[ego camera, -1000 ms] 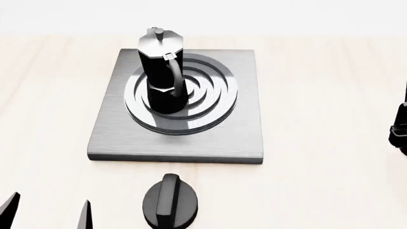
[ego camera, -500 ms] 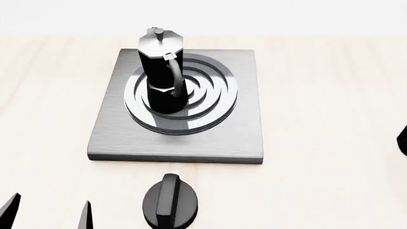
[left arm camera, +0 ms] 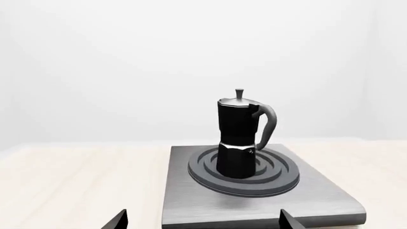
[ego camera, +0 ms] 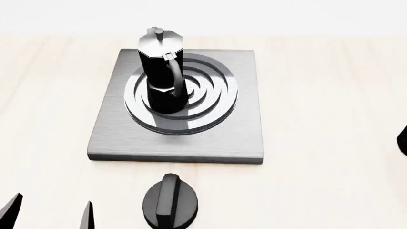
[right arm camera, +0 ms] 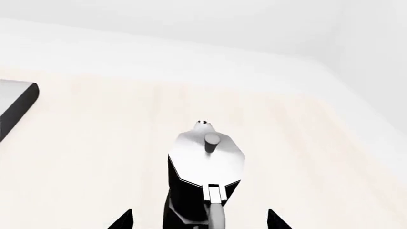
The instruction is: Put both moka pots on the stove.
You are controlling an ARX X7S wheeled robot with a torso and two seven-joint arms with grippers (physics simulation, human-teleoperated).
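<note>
One moka pot (ego camera: pixel 160 71) stands upright on the ring burner of the stove (ego camera: pixel 241 138), left of the burner's centre, with its handle toward me. It also shows in the left wrist view (left arm camera: pixel 238 138) on the stove (left arm camera: pixel 318 200). My left gripper (ego camera: pixel 49 215) is open and empty, low and in front of the stove's near left corner (left arm camera: pixel 202 223). The second moka pot (right arm camera: pixel 205 157) stands on the wooden table, seen from above in the right wrist view. My right gripper (right arm camera: pixel 198 222) is open, with its fingertips wide on either side of this pot and not touching it.
A black round knob (ego camera: pixel 169 202) lies on the table just in front of the stove. A corner of the stove (right arm camera: pixel 18 102) shows far from the second pot. A black sliver (ego camera: pixel 402 138) sits at the head view's right edge. A pale wall stands behind the table.
The black shape at the head view's right edge has shrunk and dropped lower, nearly out of view. The pot on the stove and the left gripper have barely moved.
</note>
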